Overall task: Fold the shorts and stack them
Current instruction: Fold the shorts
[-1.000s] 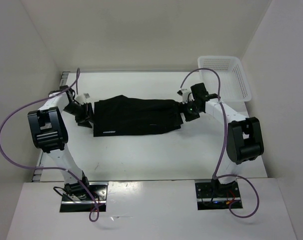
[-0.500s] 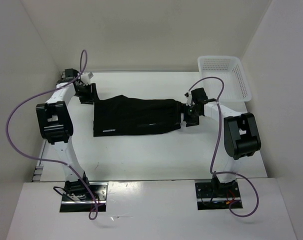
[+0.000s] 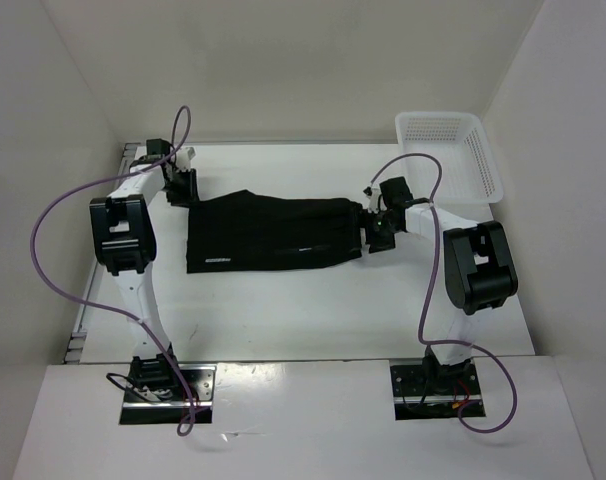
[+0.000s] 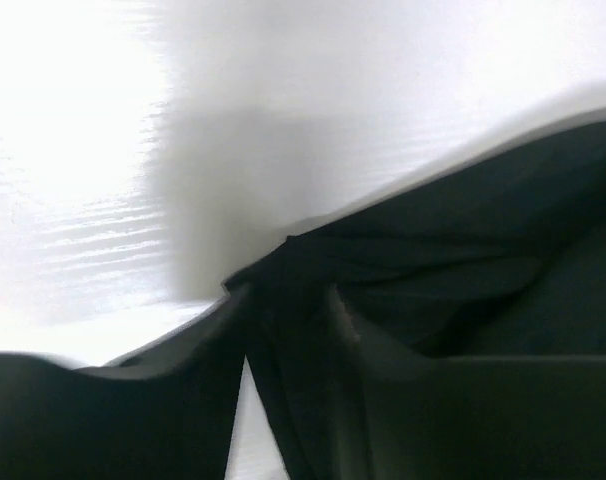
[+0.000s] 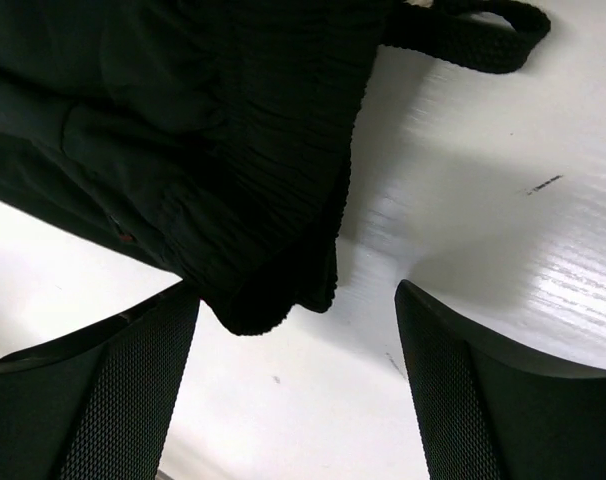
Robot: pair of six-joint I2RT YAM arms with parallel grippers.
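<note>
Overhead, a pair of black shorts (image 3: 273,232) lies spread flat across the middle of a white surface (image 3: 283,305), its long side running left to right; the lower edge is straight, and the far edge rises to a small peak some way right of the far left corner; the left gripper (image 3: 186,188) sits right at that far left corner, low against the surface; its wrist view is blurred, showing a dark point of fabric running down between two dark fingers (image 4: 123,420), with a thin strip of white beside one of them, so I cannot tell whether the jaws are clamped on the cloth or merely around it; the right gripper (image 3: 371,228) rests at the opposite, right end of the shorts, where the gathered waistband lies; its wrist view shows the two textured fingers (image 5: 93,400) spread wide, the ribbed waistband corner lying between them and close to one finger, with nothing pinched; a black drawstring loop (image 5: 473,35) lies on the surface just beyond the waistband; a white mesh basket (image 3: 483,165) stands at the far right corner, well apart from the shorts.
</note>
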